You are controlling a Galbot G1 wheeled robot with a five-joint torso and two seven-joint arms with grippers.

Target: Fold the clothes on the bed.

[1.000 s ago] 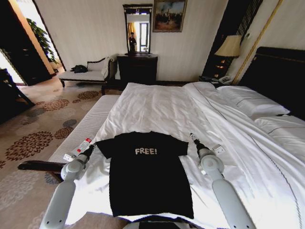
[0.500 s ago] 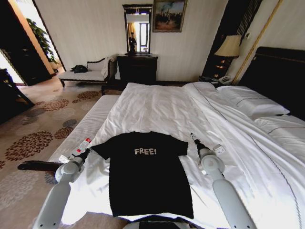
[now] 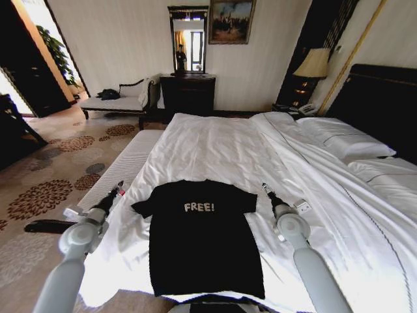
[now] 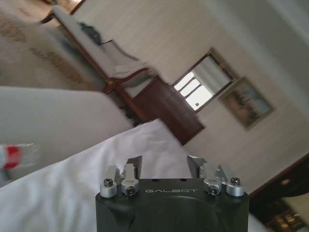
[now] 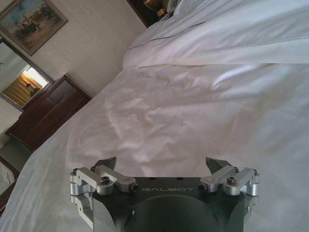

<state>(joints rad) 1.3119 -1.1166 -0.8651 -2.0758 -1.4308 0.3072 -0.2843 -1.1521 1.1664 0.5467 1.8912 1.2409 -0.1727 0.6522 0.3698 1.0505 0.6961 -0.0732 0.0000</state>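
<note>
The black T-shirt (image 3: 201,236) lies flat and spread out, chest up, on the near end of the bed (image 3: 215,147), its white "FREE!" lettering facing upward and both short sleeves extended. Its hem reaches toward the near edge of the white duvet (image 3: 313,189); the collar points toward the far end.

The left gripper (image 3: 118,190) sits beyond the shirt's left sleeve, near the left edge of the bed, apart from the fabric. In the left wrist view the left gripper (image 4: 164,165) is released, jaws spread with nothing between them, above white bedding.

The right gripper (image 3: 266,188) sits just beyond the right sleeve, over bare duvet, not touching the shirt. In the right wrist view the right gripper (image 5: 161,164) is likewise released and empty, jaws wide apart above wrinkled white duvet.

Pillows (image 3: 342,138) lie at the far right by the dark headboard (image 3: 384,104). A dark cabinet (image 3: 187,93) stands against the far wall.
</note>
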